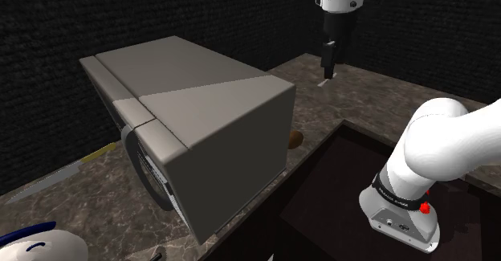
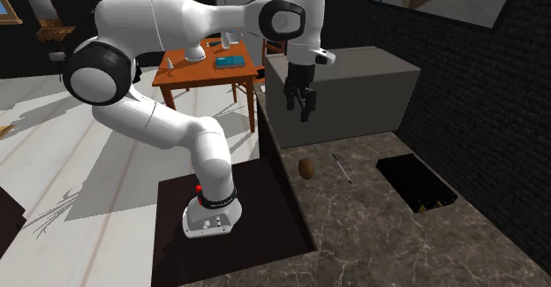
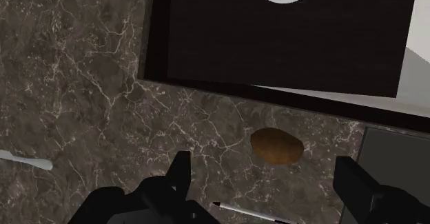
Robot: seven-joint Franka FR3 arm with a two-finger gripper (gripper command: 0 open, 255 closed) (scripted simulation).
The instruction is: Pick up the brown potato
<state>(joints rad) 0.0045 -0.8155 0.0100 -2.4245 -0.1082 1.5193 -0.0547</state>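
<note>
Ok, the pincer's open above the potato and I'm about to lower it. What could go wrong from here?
1. The potato lies near the edge of the counter. It is rounded, so an off-centre touch from the pincer might roll it off.
2. A thin pale stick lies beside the potato, and one finger could land on it.
3. The grey box stands close by, and a finger may clip it going down.
</note>
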